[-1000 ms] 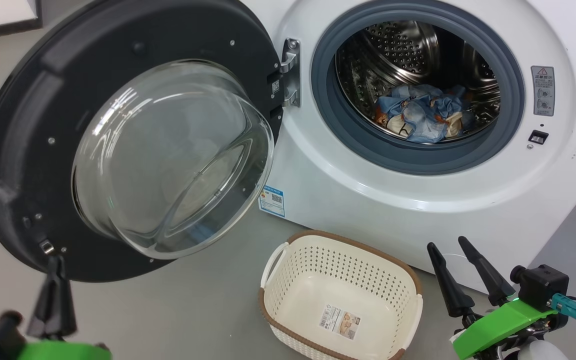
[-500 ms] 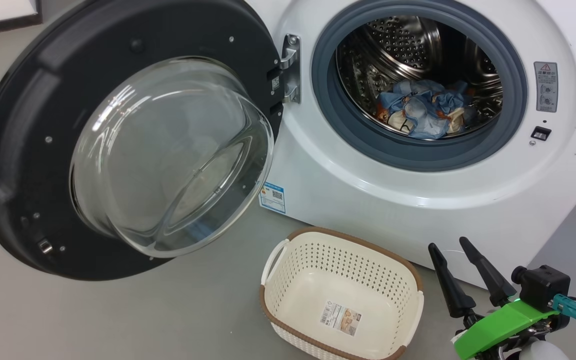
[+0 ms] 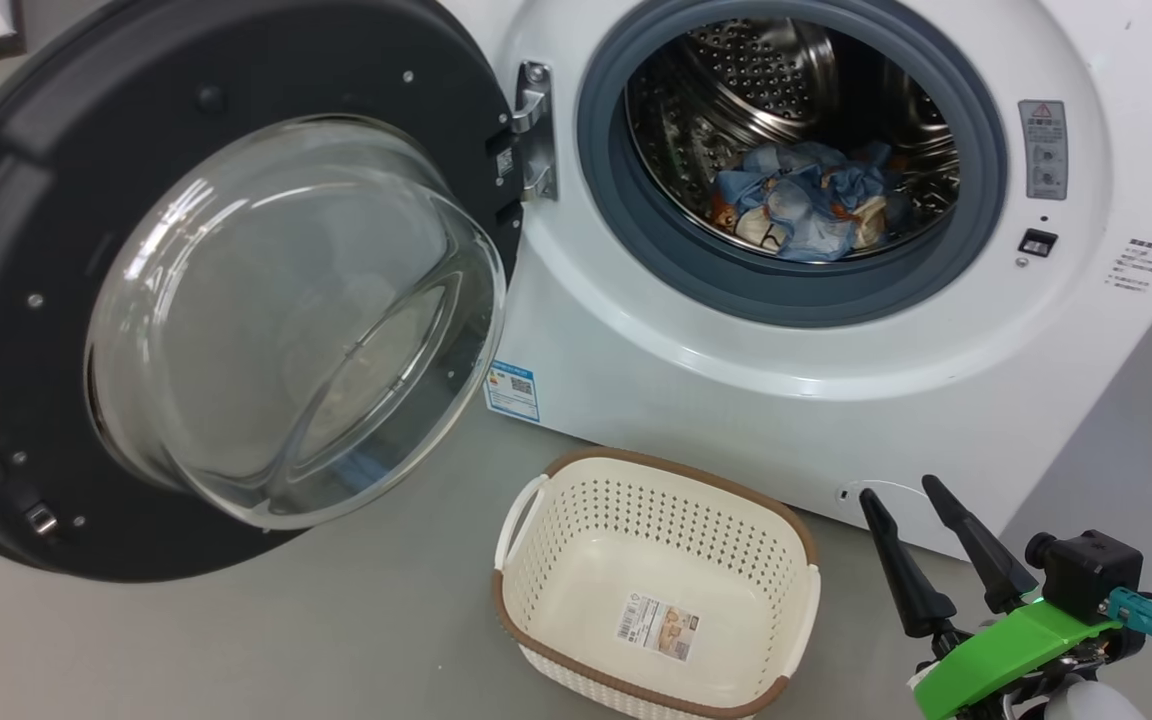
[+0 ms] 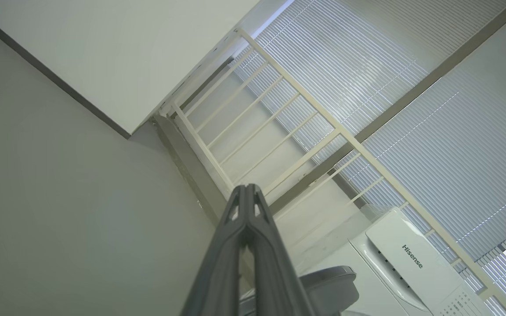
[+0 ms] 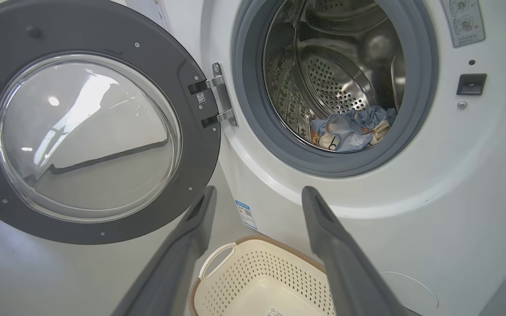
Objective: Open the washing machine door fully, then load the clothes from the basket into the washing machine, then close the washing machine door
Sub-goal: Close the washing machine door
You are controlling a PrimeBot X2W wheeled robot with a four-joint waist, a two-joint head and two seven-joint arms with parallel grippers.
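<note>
The washing machine door (image 3: 186, 80) stands swung wide to the left, its glass bowl (image 3: 296, 320) bulging toward me; the right wrist view shows the door (image 5: 191, 131) too. In the washing machine (image 3: 736, 400), the clothes (image 3: 796, 200) lie as a blue bundle in the steel drum, and the right wrist view sees these clothes (image 5: 352, 129) as well. The basket (image 3: 586, 520) sits empty on the floor in front, a paper label on its bottom. My right gripper (image 3: 898, 490) is open and empty, right of the basket. My left gripper (image 4: 246, 188) is shut on nothing, pointing up at a railing.
Grey floor surrounds the basket (image 5: 253, 281). The left wrist view shows a white railing (image 4: 279, 109), window blinds (image 4: 411, 87) and the machine's top panel (image 4: 411, 256). A blue sticker (image 3: 513, 390) marks the machine's lower front beside the door.
My left gripper, low under the door's bottom edge a second ago, has left the head view. The whole picture has shifted left with the camera. The right gripper has stayed put.
</note>
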